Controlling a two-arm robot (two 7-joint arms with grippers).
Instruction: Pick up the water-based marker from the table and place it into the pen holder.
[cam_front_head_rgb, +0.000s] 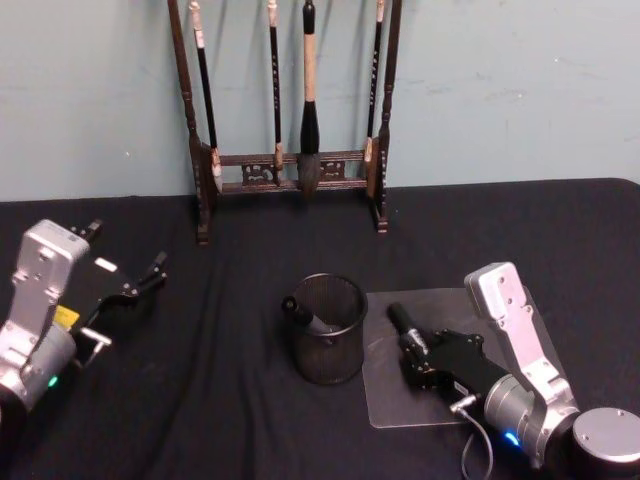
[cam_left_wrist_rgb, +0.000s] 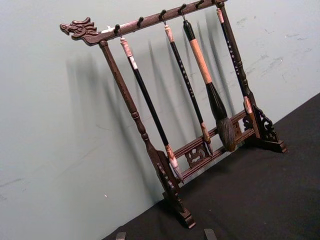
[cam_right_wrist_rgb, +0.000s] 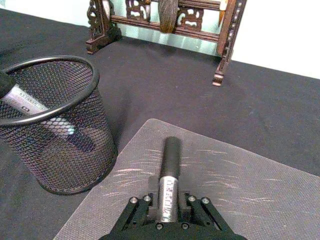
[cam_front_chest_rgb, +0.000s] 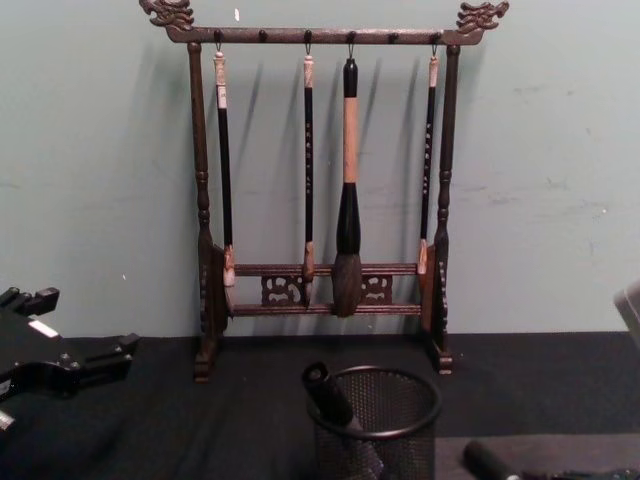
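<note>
Clamping the marker (cam_front_head_rgb: 401, 322), the right hand (cam_front_head_rgb: 420, 362) is beside the pen holder (cam_front_head_rgb: 335, 356).

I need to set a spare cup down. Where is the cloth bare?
Bare cloth lies between the left gripper and the pen holder, in the strip between the brush rack and the holder, and right of the rack behind the mat. Crowded: the mat, where the right gripper grips a marker beside the holder.
</note>
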